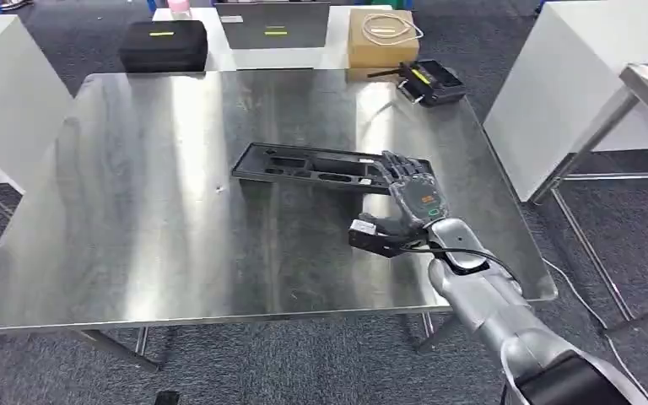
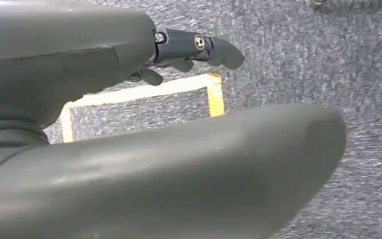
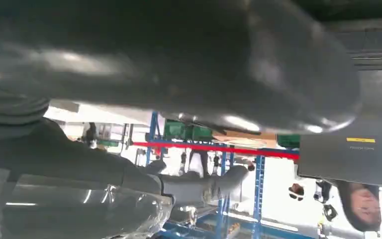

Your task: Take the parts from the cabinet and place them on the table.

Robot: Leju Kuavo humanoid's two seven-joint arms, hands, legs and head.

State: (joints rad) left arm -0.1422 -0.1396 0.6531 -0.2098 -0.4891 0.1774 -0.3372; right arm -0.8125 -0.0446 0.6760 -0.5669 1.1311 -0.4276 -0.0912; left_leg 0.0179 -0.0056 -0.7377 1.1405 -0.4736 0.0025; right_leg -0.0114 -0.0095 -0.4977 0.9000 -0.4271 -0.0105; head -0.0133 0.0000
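Note:
A long black plastic part [image 1: 304, 164] with several cut-outs lies flat on the steel table [image 1: 135, 219], right of its middle. My right hand [image 1: 409, 198] reaches in from the lower right, and its fingers are spread over the part's right end. In the right wrist view, the gap between the thick thumb [image 3: 189, 69] and the darker fingers [image 3: 199, 184] holds nothing. In the left wrist view, my left hand [image 2: 144, 149] hangs above grey carpet with its fingers [image 2: 199, 47] stretched out and empty.
Along the table's far edge stand a black case [image 1: 164, 44], a grey laptop [image 1: 274, 25], a cardboard box [image 1: 381, 38] and a black device [image 1: 430, 82]. White tables [image 1: 591, 76] flank both sides. Yellow tape [image 2: 216, 97] marks the carpet.

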